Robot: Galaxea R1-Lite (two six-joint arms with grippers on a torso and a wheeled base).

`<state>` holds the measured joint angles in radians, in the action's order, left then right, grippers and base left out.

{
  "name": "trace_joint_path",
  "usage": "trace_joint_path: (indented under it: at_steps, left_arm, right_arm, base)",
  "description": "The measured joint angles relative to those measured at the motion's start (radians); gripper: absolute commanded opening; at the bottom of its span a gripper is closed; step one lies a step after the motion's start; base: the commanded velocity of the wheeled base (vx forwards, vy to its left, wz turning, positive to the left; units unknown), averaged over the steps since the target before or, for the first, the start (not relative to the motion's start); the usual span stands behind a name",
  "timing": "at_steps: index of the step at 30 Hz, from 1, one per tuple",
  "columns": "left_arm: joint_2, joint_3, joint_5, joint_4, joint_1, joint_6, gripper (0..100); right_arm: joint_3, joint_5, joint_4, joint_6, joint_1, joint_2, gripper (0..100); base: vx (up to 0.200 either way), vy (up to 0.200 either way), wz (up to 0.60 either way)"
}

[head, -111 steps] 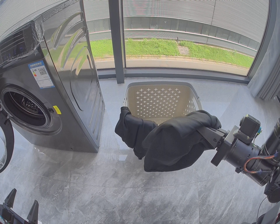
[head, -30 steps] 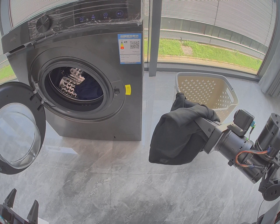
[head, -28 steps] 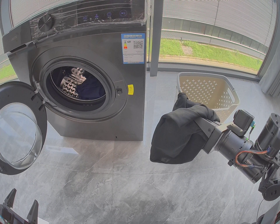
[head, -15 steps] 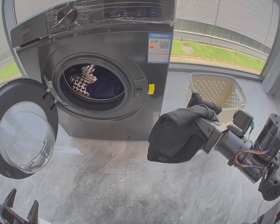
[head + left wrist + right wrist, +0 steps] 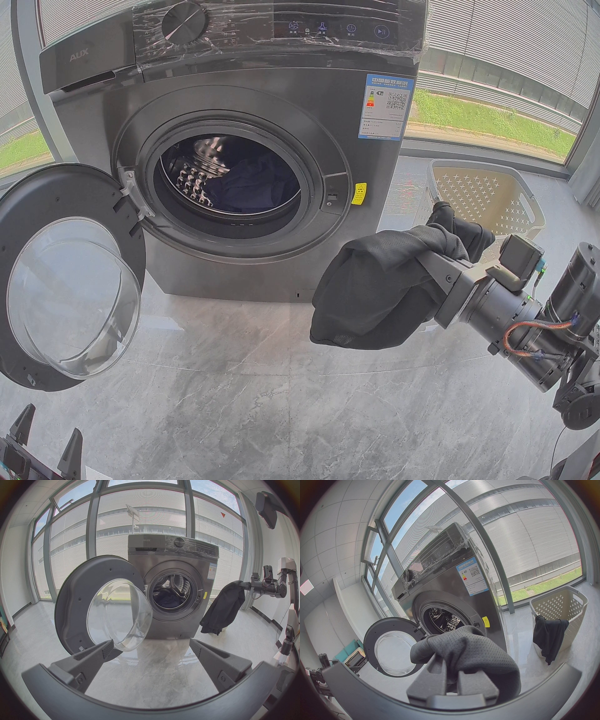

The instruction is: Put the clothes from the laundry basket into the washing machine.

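A black garment [image 5: 375, 294] hangs from my right gripper [image 5: 437, 265], which is shut on it above the floor, right of the washing machine [image 5: 350, 206]. In the right wrist view the fingers [image 5: 437, 673] pinch the same cloth [image 5: 475, 652]. The machine's round door [image 5: 69, 281] stands swung open to the left. Dark blue clothing [image 5: 250, 184] lies inside the drum. Behind my right arm sits the beige laundry basket [image 5: 500, 187], with another black garment [image 5: 462, 228] draped over its front rim. My left gripper [image 5: 53, 422] is low at the near left, open and holding nothing.
Grey marble floor [image 5: 250, 387] spreads between me and the machine. Floor-to-ceiling windows [image 5: 500, 75] run behind the machine and basket. The open door juts out toward my left side, as the left wrist view [image 5: 103, 611] shows.
The head camera has swung toward the washing machine, so the machine looks larger and the basket sits farther right. My right gripper still holds the black garment; the left gripper is still open.
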<state>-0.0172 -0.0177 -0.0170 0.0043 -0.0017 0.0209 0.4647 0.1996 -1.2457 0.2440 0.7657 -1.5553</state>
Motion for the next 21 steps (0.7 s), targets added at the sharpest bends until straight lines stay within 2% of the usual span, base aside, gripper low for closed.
trace_joint_path:
  at_steps: [14,21]
  left_arm:
    - [0.0,0.0,0.0,0.0,0.0,0.0,100]
    - [0.0,0.0,0.0,0.0,0.0,0.0,100]
  right_arm:
    - [-0.001,-0.001,0.0,0.001,-0.002,0.0,0]
    - [-0.001,-0.002,0.001,0.001,-0.002,-0.003,0]
  base:
    - [0.0,0.2,0.0]
    - [0.0,0.0,0.0]
